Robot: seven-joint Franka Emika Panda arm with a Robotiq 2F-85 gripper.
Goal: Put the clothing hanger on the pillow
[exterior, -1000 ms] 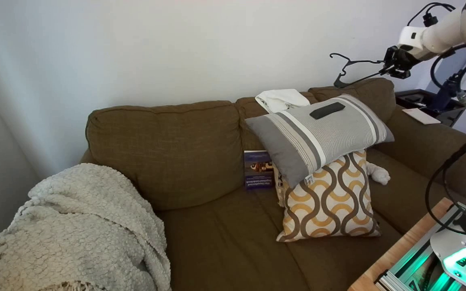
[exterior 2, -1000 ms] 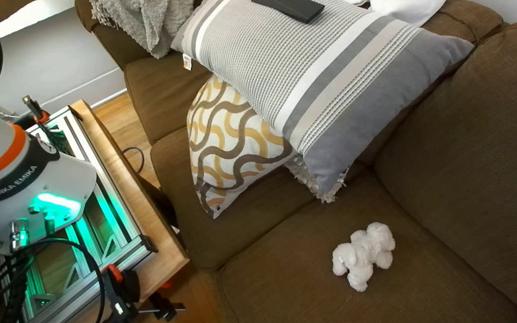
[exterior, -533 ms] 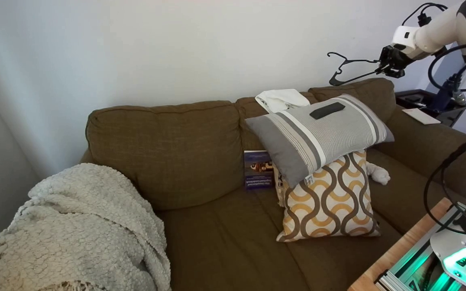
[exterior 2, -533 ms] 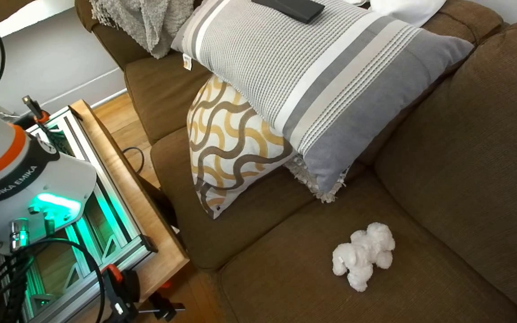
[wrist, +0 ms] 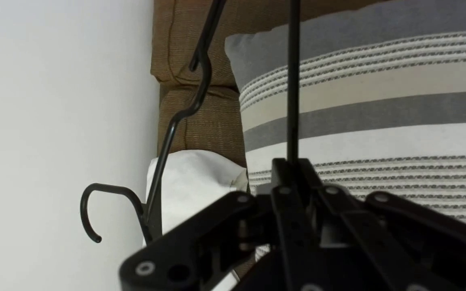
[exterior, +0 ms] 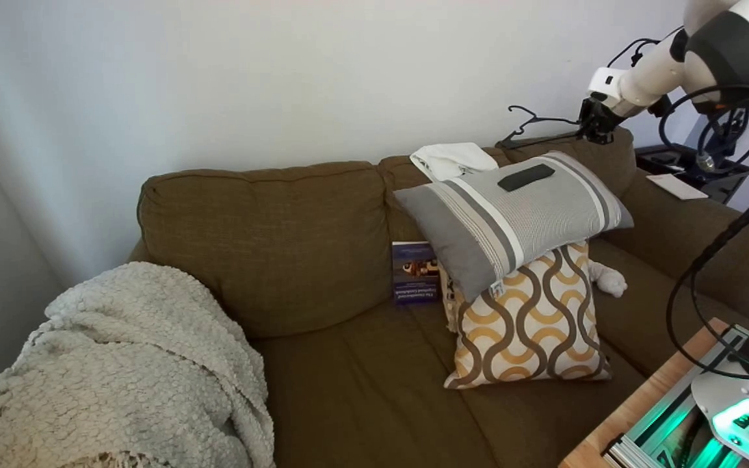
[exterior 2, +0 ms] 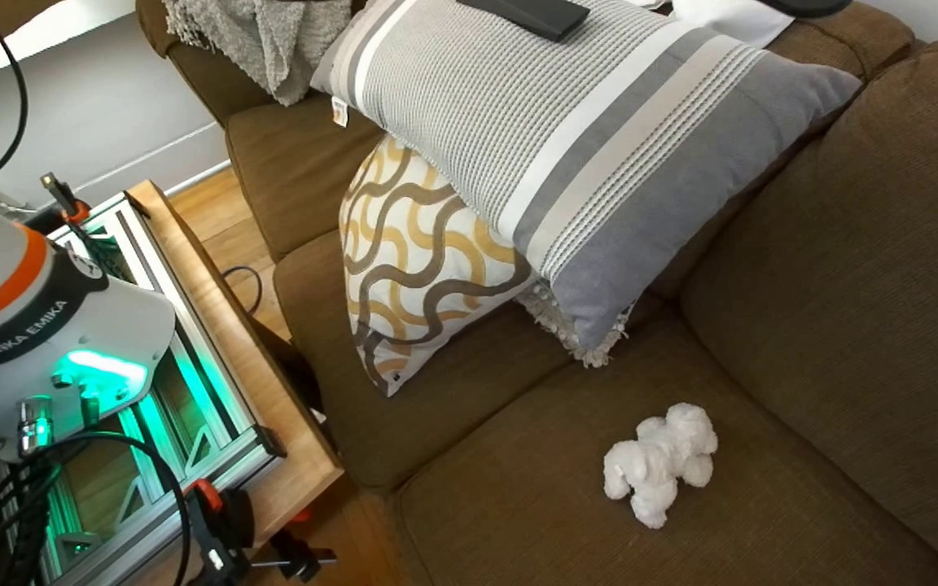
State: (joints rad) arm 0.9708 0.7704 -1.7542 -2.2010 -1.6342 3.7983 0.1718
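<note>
While my gripper (wrist: 292,162) pinches the clothing hanger (wrist: 293,101) by its straight bar, we have come lower and nearer to the pillow (exterior: 547,208).

The hanger hangs in the air, so placing is yet to do, but I judge the reach nearly done. A dark rounded edge (exterior 2: 813,6), too cropped to name, has just entered an exterior view at the top, overlapping the white cloth (exterior 2: 725,20). In the wrist view, the pillow's wall-side edge runs between hook and bar, and the hook shows against the wall (wrist: 55,89); that gap I can't tell. I'd move away from the wall for more room, minding 1 dark slab (exterior: 526,177) on top.
</note>
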